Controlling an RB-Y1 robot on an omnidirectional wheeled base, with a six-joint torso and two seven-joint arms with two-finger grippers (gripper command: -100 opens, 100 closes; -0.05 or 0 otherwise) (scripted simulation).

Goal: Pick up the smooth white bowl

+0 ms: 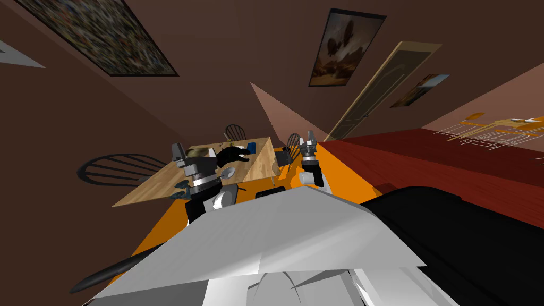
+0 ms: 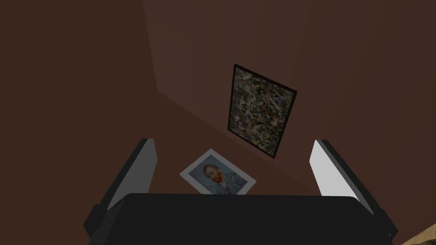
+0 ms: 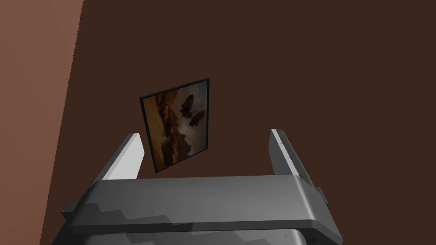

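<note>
1. Both end effectors are raised with the fingers pointing up, and both are empty.
2. The left end effector (image 1: 178, 150) has its two fingers (image 2: 142, 168) spread wide, about one third of the wrist view's width apart, with nothing between them. It stands above the near left part of the counter (image 1: 154, 186).
3. The right end effector (image 1: 308, 139) is opened just as wide and grips nothing. It stands beside the right edge of the counter, over the orange floor (image 1: 345, 175), with the right chair (image 1: 291, 146) just behind it.
4. The bowl (image 1: 228, 172) seems to be the small pale round thing that lies on the counter between the two end effectors. It is nearer to the left one, lower than its fingertips and just beside the left forearm. It is very small in the head view, so I cannot tell its shape for sure. It is apart from the fingers of both arms.
5. A black thing (image 1: 232, 155) lies on the counter just beyond the bowl, to the right of the left end effector.
6. A blue cup (image 1: 252, 146) stands farther along, toward the right end effector.
7. An olive thing (image 1: 196, 152) lies close beside the left end effector.
8. The left chair (image 1: 119, 169) is at the counter's side, to the left of the left end effector, and the far chair (image 1: 234, 131) is beyond the counter.
</note>
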